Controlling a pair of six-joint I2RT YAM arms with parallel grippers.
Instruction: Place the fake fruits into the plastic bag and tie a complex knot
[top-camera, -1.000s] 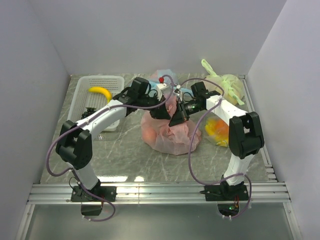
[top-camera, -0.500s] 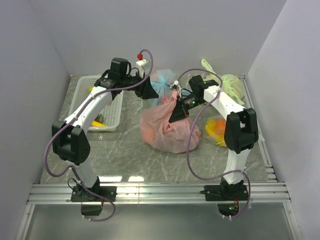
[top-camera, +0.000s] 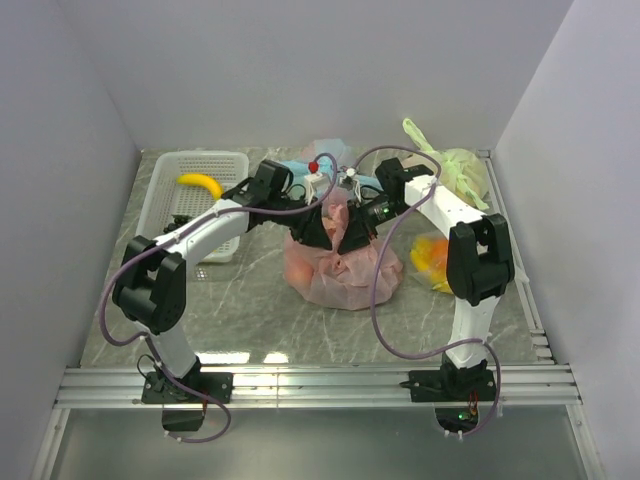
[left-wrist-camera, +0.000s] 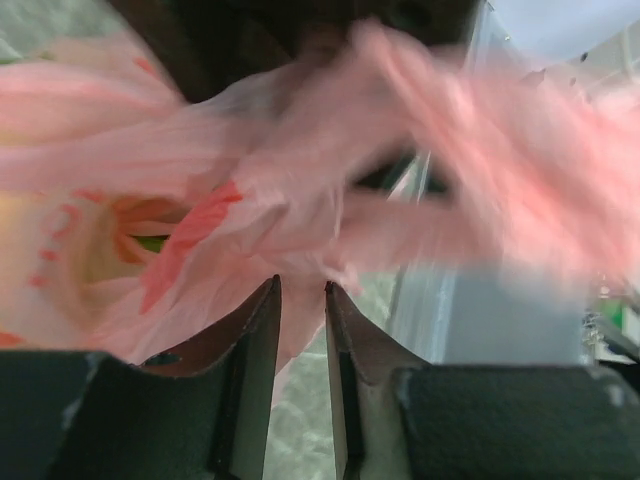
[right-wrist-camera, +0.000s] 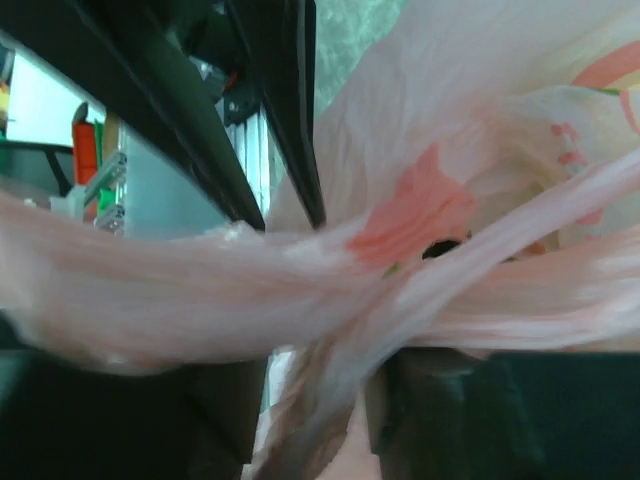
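Between left pincer (left-wrist-camera: 300, 335) and right pincer (right-wrist-camera: 318, 425), each partly open at the pink plastic bag (top-camera: 345, 272) handles, the knot (right-wrist-camera: 375, 268) risks loosening if film slips or tears.

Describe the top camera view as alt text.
Two robot arms meet over a pink bag at centre, their jaws at its gathered top. A white basket holding a banana sits left; a green bag back right.
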